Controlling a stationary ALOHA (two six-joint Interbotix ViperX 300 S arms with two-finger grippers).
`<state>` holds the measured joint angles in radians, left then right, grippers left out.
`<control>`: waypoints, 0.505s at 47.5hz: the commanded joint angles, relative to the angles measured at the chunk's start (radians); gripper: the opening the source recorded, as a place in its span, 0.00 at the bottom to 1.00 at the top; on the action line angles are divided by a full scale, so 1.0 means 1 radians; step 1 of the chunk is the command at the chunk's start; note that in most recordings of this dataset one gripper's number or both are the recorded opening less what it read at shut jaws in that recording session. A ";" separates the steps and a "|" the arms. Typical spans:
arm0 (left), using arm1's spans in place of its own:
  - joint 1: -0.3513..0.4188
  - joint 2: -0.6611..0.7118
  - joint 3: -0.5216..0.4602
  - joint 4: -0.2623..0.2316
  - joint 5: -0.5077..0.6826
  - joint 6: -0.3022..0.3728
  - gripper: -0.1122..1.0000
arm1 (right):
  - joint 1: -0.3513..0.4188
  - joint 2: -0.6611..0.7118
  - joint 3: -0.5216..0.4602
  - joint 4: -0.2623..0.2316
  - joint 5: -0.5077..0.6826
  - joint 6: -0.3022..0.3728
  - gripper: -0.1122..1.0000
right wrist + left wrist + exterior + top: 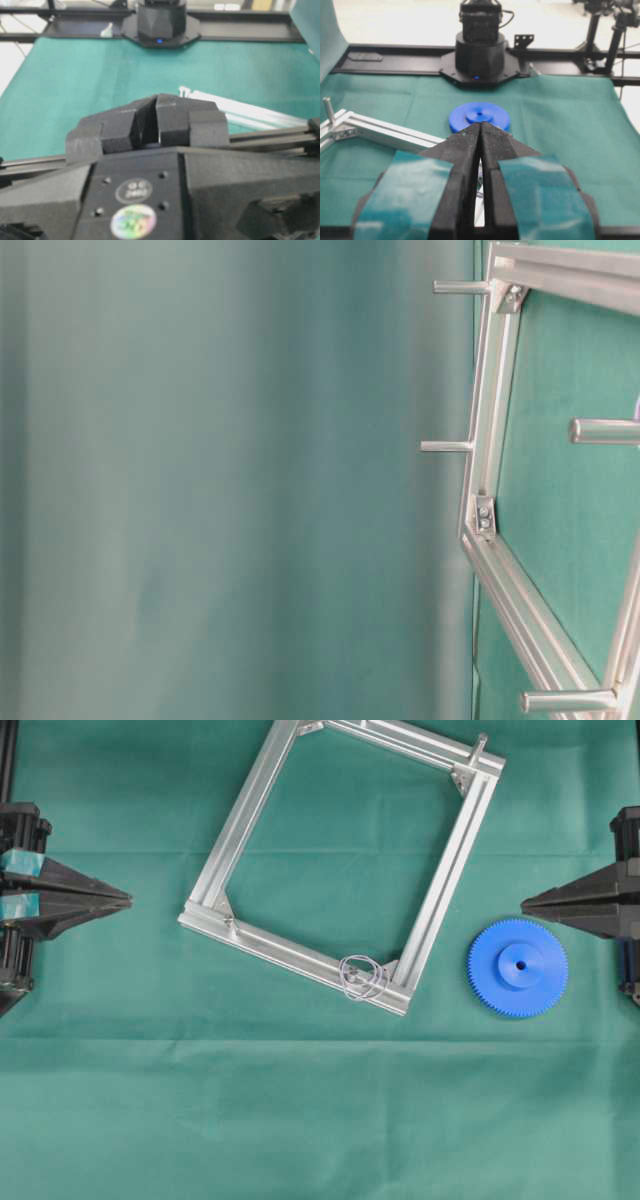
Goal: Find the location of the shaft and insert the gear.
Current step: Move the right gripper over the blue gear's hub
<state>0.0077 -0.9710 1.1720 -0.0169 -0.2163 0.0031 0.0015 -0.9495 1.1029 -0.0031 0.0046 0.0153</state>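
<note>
Only two round stickers (133,221) — print blurred, unreadable.

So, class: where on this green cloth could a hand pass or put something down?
The wide strip of cloth below the frame and gear is bare, as is the cloth inside the frame. It is tighter between gear and frame.

Gear (517,967) beside frame (300,952) (untouched)

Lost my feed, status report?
Left gripper and right gripper shut, empty. Gear flat on cloth beside frame. Shaft wire-ringed, unobstructed.
</note>
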 commanded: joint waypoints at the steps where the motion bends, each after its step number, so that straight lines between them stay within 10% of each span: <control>1: 0.008 0.008 -0.026 -0.002 -0.002 0.000 0.11 | -0.002 0.006 -0.026 0.002 -0.003 0.002 0.11; 17: 0.009 0.008 -0.026 -0.002 0.003 -0.002 0.11 | -0.002 0.008 -0.031 0.002 0.006 0.005 0.83; 24: 0.009 0.008 -0.026 -0.002 0.005 -0.002 0.11 | -0.003 0.008 -0.035 0.002 0.008 0.005 0.93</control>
<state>0.0138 -0.9710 1.1720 -0.0153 -0.2056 0.0015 0.0015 -0.9495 1.0953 -0.0031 0.0138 0.0169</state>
